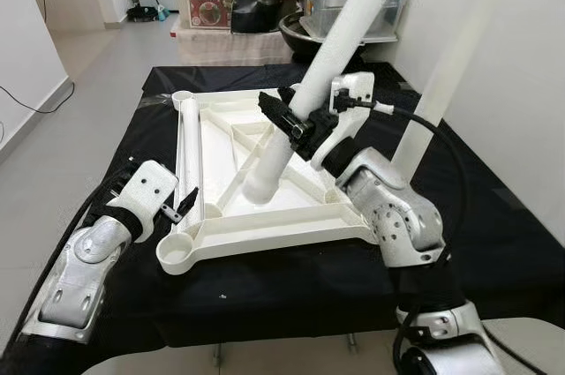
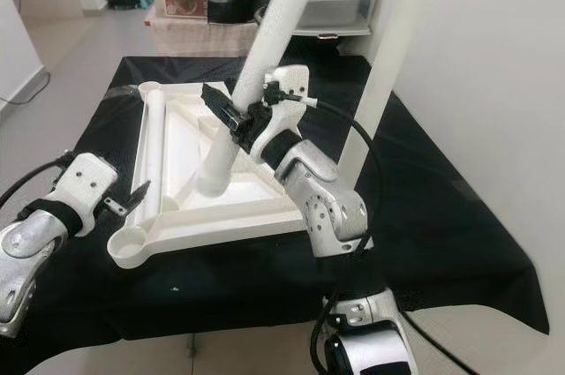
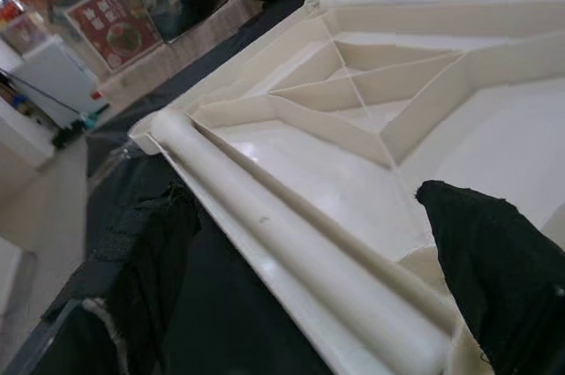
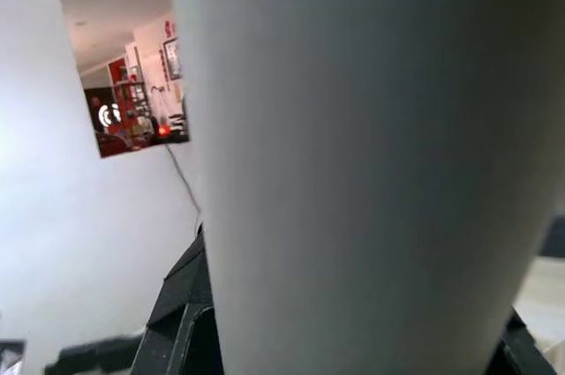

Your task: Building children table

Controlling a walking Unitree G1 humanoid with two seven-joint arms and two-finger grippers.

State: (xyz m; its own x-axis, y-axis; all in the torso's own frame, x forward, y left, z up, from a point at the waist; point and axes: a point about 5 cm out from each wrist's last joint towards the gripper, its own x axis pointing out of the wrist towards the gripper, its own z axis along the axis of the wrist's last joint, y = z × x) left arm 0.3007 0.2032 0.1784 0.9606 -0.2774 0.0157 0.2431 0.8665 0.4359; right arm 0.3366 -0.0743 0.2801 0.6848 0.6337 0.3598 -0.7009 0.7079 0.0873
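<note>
My right gripper [image 1: 296, 121] is clamped round a leg [image 1: 322, 66], tilted to seat it in the tabletop [image 1: 265, 216] (flipped over), while my left gripper [image 1: 184, 205] sits nearly closed on nothing beside the rim.

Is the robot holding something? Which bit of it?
Yes. The right gripper is shut on the white table leg, gripping its lower part, just above the end that hangs in the air over the upturned tabletop.

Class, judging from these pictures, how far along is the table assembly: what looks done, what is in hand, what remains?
Done: one leg stands upright at the upturned tabletop's right side. In hand: the right gripper clamps a second leg, tilted, its foot in the air above the panel rather than in a corner. Left: the near socket and far socket are empty; another tube lies along the left edge, beside the left gripper.
</note>
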